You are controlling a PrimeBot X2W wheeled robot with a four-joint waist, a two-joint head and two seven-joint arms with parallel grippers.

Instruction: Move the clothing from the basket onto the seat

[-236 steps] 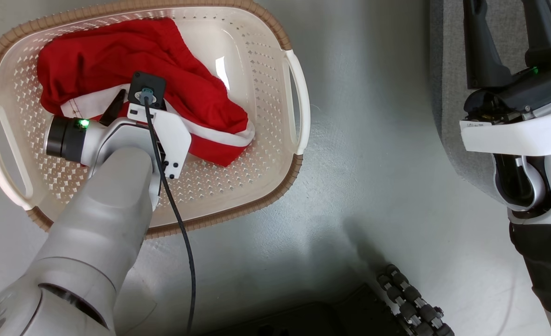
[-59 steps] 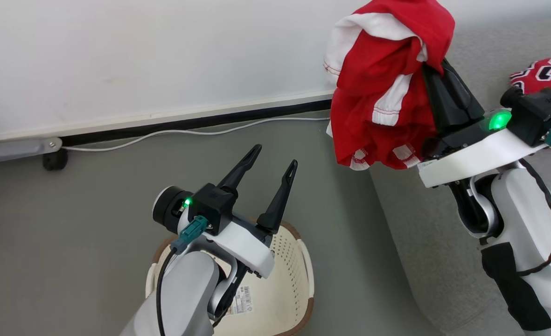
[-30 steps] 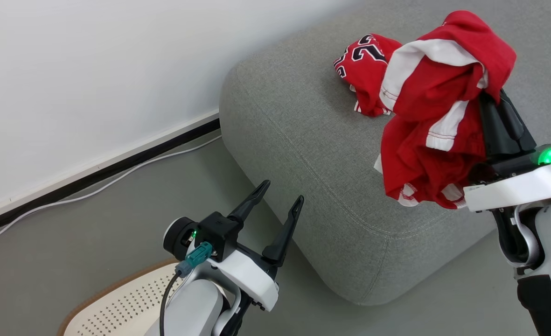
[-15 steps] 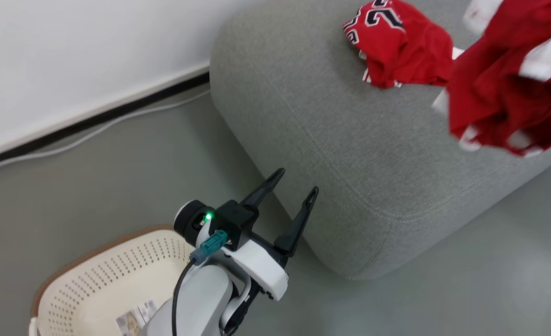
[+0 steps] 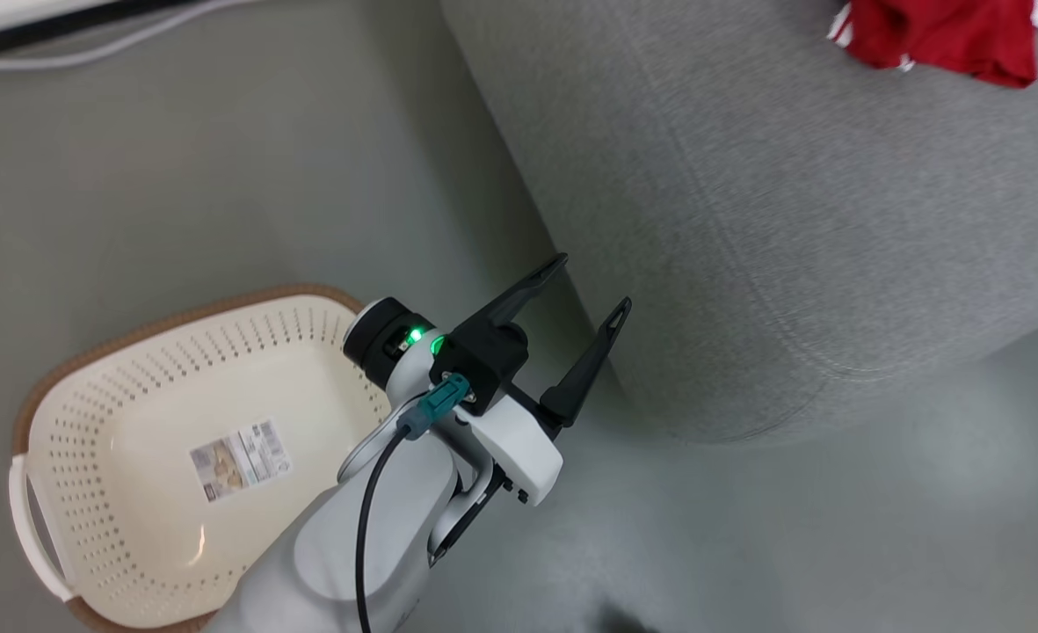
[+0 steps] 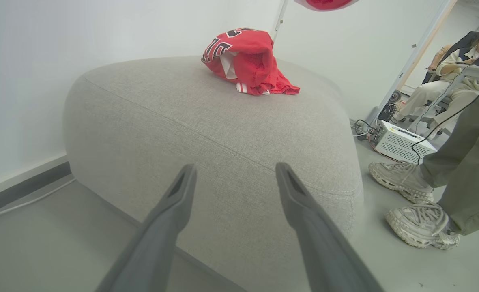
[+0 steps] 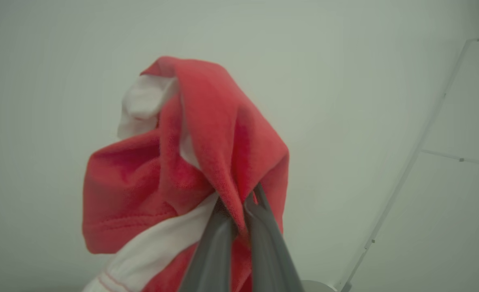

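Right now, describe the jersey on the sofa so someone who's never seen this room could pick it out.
Find the big grey sofa by the white wall. On its top, toward the far side, lies a crumpled red jersey. Unlike the other red garment, which hangs pinched in the right tool and shows only white stripes, it bears navy white-outlined characters.

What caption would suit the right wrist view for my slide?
Right pincer shut on a soft red garment with white trim, held aloft.
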